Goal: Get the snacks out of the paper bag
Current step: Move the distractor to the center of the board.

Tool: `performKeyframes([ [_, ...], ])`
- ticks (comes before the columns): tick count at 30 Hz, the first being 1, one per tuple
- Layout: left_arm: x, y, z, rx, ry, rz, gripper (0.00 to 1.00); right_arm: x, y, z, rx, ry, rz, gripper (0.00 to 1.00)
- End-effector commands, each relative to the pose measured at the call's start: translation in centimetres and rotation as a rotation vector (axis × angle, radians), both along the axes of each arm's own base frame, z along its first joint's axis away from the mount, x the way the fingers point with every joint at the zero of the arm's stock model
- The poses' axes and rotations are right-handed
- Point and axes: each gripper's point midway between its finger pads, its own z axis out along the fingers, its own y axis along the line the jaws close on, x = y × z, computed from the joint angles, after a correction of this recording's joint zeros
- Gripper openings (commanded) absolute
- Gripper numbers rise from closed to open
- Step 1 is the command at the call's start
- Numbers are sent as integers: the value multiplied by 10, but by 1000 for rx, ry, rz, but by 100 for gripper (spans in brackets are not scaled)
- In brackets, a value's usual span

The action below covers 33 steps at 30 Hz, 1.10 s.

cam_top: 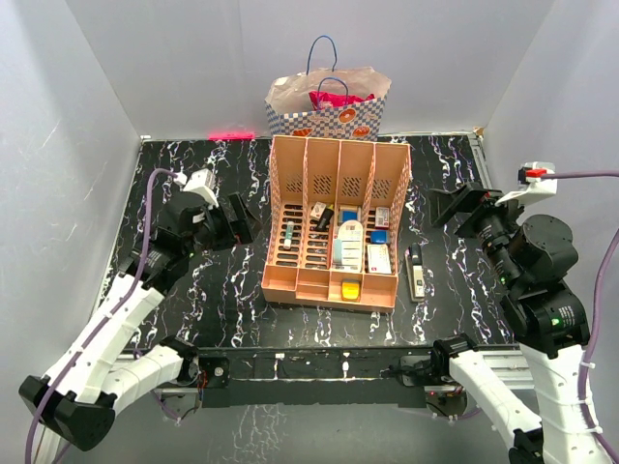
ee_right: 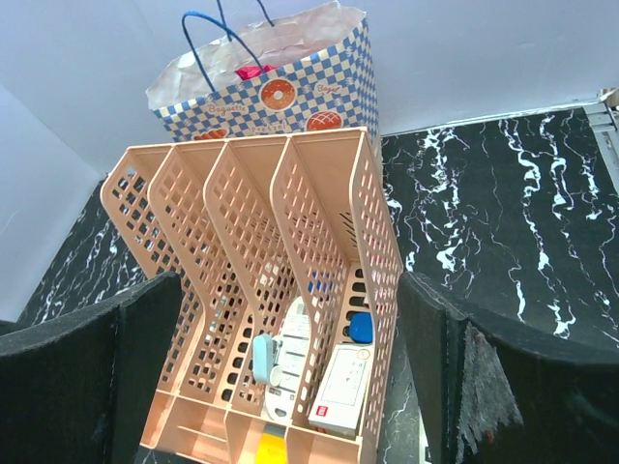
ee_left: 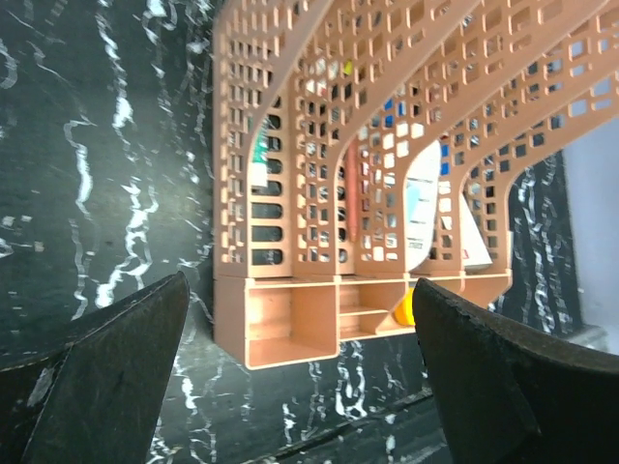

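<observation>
The cream paper bag (cam_top: 329, 114) with a blue-white checkered band and blue cord handles stands at the table's back edge, behind the peach organizer. Red and pink snack packets (cam_top: 338, 99) show in its open mouth; the rest is hidden inside. The bag also shows in the right wrist view (ee_right: 280, 77), with a pink packet (ee_right: 253, 72) at its top. My left gripper (cam_top: 241, 218) is open and empty, left of the organizer. My right gripper (cam_top: 447, 208) is open and empty, right of the organizer. Both are far from the bag.
The peach slotted organizer (cam_top: 337, 224) holds small bottles and boxes in the table's middle; it also shows in the left wrist view (ee_left: 368, 174) and the right wrist view (ee_right: 261, 290). A small dark device (cam_top: 415, 274) lies to its right. White walls enclose the table.
</observation>
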Motion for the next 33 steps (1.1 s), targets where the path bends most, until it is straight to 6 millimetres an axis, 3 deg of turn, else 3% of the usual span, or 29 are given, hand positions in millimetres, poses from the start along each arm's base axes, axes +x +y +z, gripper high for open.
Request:
performKeyframes([
  [1, -4, -31, -7, -160, 54, -63, 98, -6, 9, 28, -18, -106, 63, 98],
  [5, -3, -41, -33, -219, 126, -46, 98, -7, 13, 28, -22, -108, 89, 98],
  [13, 9, -41, -82, -236, 228, 3, 98, -7, 16, 27, -26, -113, 108, 98],
  [16, 18, -42, -94, -248, 239, 8, 98, -7, 18, 25, -27, -112, 116, 98],
  [20, 32, -59, -109, -298, 278, -55, 98, -6, 19, 24, -28, -112, 123, 98],
  [27, 52, -101, -101, -448, 259, -186, 98, -5, 21, 18, -27, -101, 129, 98],
  [33, 54, -134, -99, -475, 258, -239, 98, -2, 21, 12, -30, -89, 125, 98],
])
